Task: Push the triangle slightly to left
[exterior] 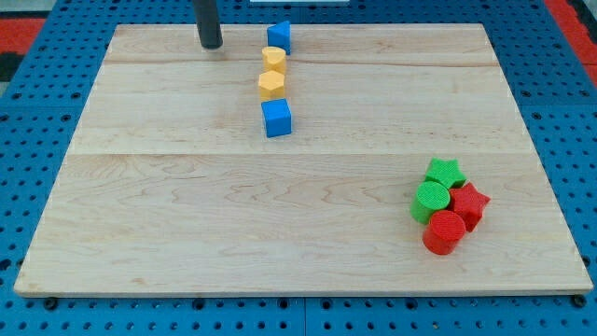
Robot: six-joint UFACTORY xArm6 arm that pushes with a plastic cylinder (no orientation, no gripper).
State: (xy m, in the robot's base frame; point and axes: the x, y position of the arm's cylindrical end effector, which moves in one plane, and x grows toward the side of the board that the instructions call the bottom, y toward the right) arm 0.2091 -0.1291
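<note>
Four blocks stood in a column, the blue triangle (279,36) topmost, and my tip (212,45), bare and holding nothing, sat left of it, risking a wrong-way shove.

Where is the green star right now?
The green star sits near the view's bottom right, topping a cluster, touching the green cylinder and red star.

Open board between yellow blocks' column (272,73) and green-red cluster (449,205).
</note>
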